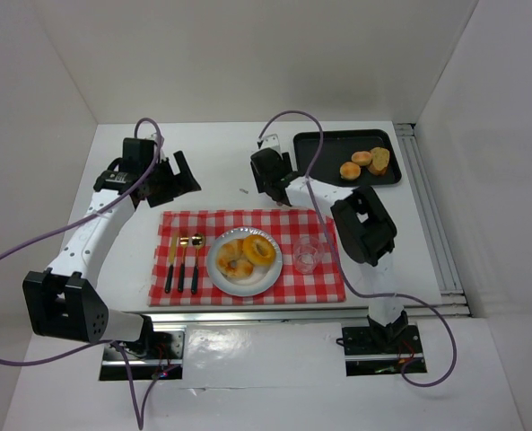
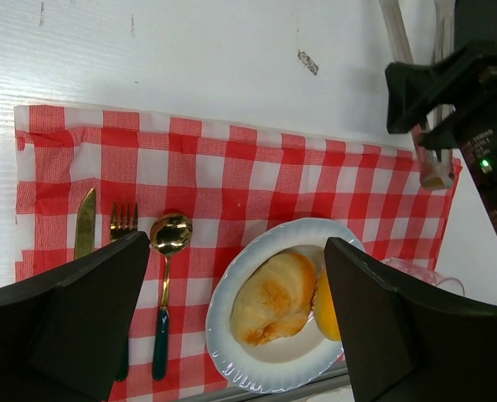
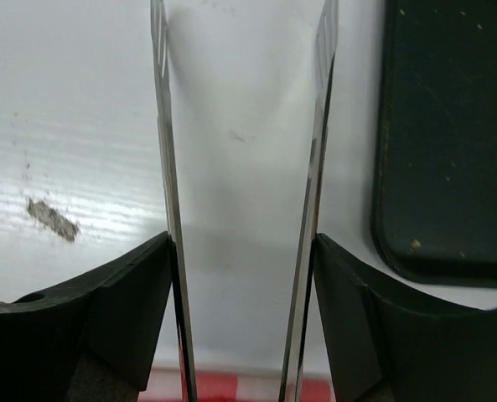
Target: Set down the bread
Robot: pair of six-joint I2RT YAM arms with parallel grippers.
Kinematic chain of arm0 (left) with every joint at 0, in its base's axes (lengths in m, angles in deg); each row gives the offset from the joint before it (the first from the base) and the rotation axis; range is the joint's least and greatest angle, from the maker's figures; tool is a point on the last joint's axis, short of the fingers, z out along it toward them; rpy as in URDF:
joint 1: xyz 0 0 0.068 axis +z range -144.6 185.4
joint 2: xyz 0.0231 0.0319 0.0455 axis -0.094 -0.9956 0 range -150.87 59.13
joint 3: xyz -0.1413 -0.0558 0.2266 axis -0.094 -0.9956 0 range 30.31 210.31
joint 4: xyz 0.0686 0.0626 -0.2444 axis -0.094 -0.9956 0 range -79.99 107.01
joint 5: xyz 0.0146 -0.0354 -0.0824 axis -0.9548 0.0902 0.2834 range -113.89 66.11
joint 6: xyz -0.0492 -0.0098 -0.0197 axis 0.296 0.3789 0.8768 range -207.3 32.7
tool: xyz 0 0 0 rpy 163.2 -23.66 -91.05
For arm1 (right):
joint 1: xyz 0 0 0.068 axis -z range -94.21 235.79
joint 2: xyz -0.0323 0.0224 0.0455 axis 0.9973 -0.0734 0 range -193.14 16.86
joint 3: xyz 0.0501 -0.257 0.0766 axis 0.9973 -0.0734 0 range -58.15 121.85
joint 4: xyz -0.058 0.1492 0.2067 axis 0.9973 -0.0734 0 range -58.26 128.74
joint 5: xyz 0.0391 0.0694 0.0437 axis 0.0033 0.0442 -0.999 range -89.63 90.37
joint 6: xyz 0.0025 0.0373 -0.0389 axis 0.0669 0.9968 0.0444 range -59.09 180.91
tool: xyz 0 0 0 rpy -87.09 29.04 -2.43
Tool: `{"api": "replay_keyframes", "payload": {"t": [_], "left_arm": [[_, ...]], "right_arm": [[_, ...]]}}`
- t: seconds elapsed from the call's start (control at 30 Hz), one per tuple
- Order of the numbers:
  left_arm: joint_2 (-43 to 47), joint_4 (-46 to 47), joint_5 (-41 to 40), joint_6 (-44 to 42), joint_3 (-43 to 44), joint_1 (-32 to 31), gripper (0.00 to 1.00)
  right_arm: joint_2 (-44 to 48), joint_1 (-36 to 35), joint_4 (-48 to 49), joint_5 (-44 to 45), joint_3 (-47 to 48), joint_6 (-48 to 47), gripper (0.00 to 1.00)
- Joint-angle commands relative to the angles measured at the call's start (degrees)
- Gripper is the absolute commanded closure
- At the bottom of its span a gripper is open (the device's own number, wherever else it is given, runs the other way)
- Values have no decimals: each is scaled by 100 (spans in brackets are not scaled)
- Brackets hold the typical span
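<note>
Resting on a round, glossy white plate (image 1: 219, 273) at the middle of the red-and-white checked cloth (image 1: 319, 285): a golden bread roll (image 1: 233, 261) touching a ringed doughnut (image 1: 259, 250). Hovering at 12 o'clock of the plate over bare white table (image 1: 221, 162), beside the flat black tray (image 1: 324, 157)'s rounded edge: right gripper (image 3: 241, 184), holding metal tongs, their arms parted. Spread wide and empty at 10 o'clock: left gripper (image 2: 231, 310).

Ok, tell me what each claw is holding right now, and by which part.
The right claw holds metal tongs by their arms. The left claw is open, with only air between its fingers.
</note>
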Motion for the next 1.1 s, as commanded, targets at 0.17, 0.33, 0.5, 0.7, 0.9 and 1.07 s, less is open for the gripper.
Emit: {"api": "replay_keyframes", "payload": {"t": [0.17, 0.33, 0.5, 0.7, 0.9, 1.07], "left_arm": [[107, 22, 60, -168, 78, 29, 1], [107, 22, 60, -168, 78, 29, 1], [107, -39, 7, -168, 131, 29, 1], [212, -39, 60, -168, 192, 29, 1], [212, -39, 60, -168, 245, 29, 1], [151, -39, 60, -168, 245, 29, 1]], "right_arm": [[-535, 100, 418, 56, 1187, -107, 0], [-9, 153, -231, 3, 1512, 174, 0], [851, 364, -2011, 3, 1978, 955, 0], [2537, 768, -2851, 434, 104, 1800, 0], [3954, 1119, -2747, 127, -1816, 2222, 0], [5141, 1313, -1905, -164, -3057, 2143, 6]]}}
